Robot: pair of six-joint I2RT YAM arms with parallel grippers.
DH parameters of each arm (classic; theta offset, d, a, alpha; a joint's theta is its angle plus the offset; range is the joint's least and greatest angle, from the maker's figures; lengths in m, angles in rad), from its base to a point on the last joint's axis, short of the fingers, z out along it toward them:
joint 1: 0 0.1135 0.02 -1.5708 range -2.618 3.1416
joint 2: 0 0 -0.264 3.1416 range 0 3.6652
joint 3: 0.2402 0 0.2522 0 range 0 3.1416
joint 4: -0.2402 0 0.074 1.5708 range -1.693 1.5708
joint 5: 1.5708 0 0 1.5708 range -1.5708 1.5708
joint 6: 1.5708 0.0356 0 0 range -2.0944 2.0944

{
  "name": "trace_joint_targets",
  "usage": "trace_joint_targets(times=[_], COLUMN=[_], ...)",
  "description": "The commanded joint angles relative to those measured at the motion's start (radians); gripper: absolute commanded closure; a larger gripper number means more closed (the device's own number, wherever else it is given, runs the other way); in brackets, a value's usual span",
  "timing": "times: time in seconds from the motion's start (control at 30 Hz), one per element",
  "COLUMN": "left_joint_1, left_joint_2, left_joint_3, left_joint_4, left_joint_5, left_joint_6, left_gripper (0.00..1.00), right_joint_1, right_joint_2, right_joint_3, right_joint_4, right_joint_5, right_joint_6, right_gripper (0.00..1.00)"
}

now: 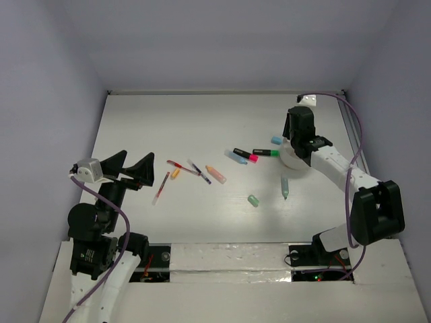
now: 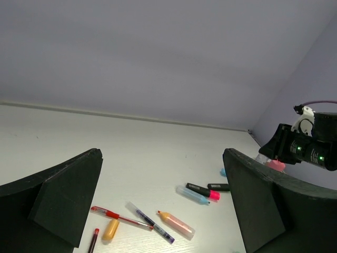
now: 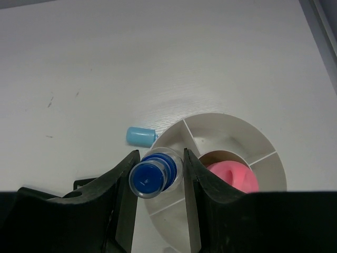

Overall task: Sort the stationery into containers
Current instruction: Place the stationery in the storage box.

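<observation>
Nearest me on the left, the left gripper (image 1: 137,159) hangs above the table (image 1: 202,222) with its jaws spread wide and nothing between them. Past it lie 3 thin pens: 1 red pen (image 1: 161,188), a second red pen (image 1: 180,165) and 1 purple pen (image 1: 200,171), with a small orange marker (image 1: 176,173) between the 2 red ones and a peach marker (image 1: 215,174) just to their right. Print on them is too small for me to read.

Near the middle sits 1 mint eraser (image 1: 253,200), and to its right 1 mint marker (image 1: 285,186).

Farther out, 3 markers lie almost in a row: a blue marker (image 1: 236,157), a pink-capped marker (image 1: 246,155) and a green-capped marker (image 1: 266,152).

On the right, the right gripper (image 3: 160,158) is clamped on a blue-capped clear tube (image 3: 152,176), held over the left rim of the divided cup (image 3: 210,132). From above, that arm hides most of the cup. 1 pink item (image 3: 234,176) lies in a compartment. 1 light blue eraser (image 3: 139,136) rests on the table just outside the cup's far-left rim.
</observation>
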Motion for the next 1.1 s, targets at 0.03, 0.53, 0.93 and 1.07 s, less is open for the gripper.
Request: trace_joint_targets(times=[0.03,0.53,0.93,1.07], left_joint_1=[-0.005,-0.005,-0.005,-0.005], left_joint_2=[0.022,0.024,0.032,0.038], left_joint_3=[-0.003,-0.005,-0.005,-0.003], left_joint_4=[0.054,0.054,0.054,0.052], left_joint_5=[0.015,0.019,0.021,0.024], left_joint_6=[0.011,0.011,0.011,0.01], left_gripper=[0.01,0.01,0.01,0.01], right_joint_1=[-0.013,-0.013,0.133,0.274], right_joint_2=[0.005,-0.033,-0.073,0.049], right_joint_3=[-0.005,-0.022,0.024,0.131], right_joint_4=[0.053,0.025,0.044,0.019], right_joint_5=[0.0,0.008,-0.127,-0.251], right_joint_6=[0.038,0.069,0.002,-0.02], right_gripper=[0.79,0.32,0.36,0.64])
